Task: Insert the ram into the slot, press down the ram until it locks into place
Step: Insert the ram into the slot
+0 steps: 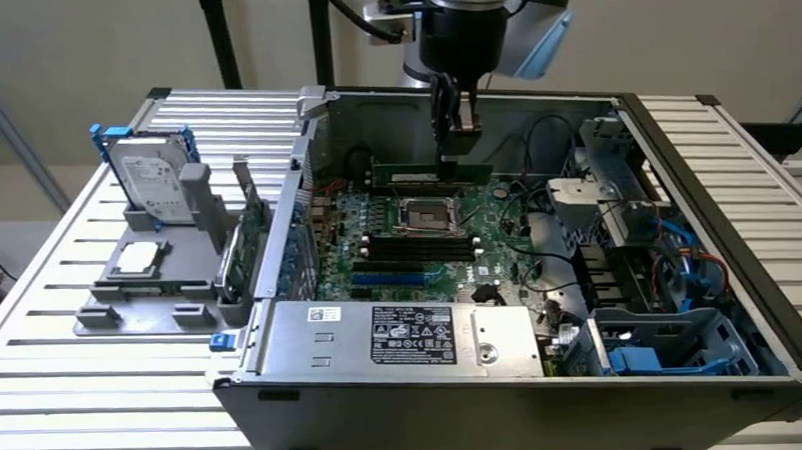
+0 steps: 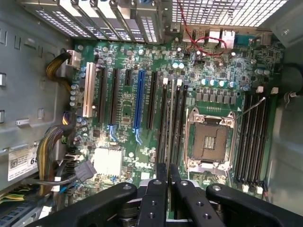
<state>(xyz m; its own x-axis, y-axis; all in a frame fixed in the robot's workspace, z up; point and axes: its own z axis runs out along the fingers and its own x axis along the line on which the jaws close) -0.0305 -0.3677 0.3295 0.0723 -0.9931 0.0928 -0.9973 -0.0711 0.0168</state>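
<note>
The ram, a thin green stick, hangs level above the motherboard inside the open computer case. My gripper reaches down from above and is shut on the stick near the end toward the exterior view's right. In the wrist view the black fingers are pressed together, with the stick's thin edge between them. Black memory slots lie in parallel beside the CPU socket. The wrist view shows four such slots on one side of the CPU socket and several more slots on its other side.
The case walls rise around the board. A power supply fills the near side and a drive cage with cables the exterior view's right. A blue connector slot lies among the expansion slots. Outside, a grey fixture carries a hard drive and a green card.
</note>
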